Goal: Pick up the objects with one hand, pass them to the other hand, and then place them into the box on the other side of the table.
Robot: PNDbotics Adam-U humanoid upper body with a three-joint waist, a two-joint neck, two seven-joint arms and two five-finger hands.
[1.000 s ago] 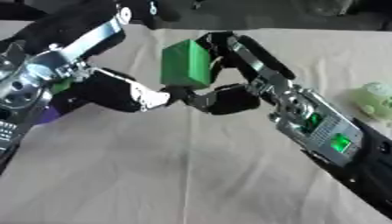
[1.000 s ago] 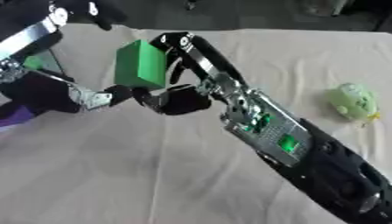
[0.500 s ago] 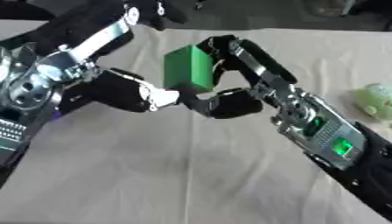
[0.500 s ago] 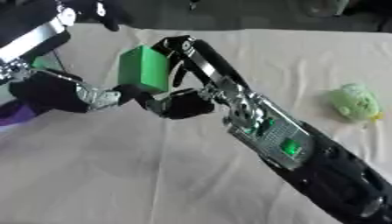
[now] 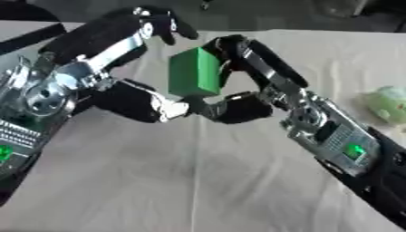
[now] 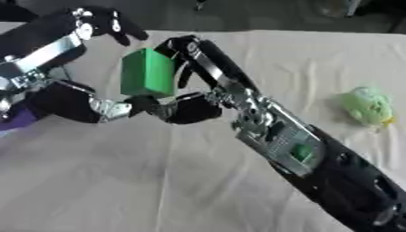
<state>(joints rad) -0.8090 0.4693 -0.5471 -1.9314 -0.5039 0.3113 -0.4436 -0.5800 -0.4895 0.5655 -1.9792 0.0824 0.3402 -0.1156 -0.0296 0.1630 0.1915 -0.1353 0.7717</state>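
Green block (image 5: 194,72) is up in the air over the tan tablecloth (image 5: 158,181), pinched by the right hand (image 5: 238,97), fingers along its top right edge and thumb curled in under its bottom. Left hand (image 5: 131,63) sits right at the block's left side, fingers arched over above it and thumb reaching under, but whether it's actually touching is hard to tell. Well off to the block's right, a pale green squishy-looking thing (image 6: 366,105) lies on the cloth.
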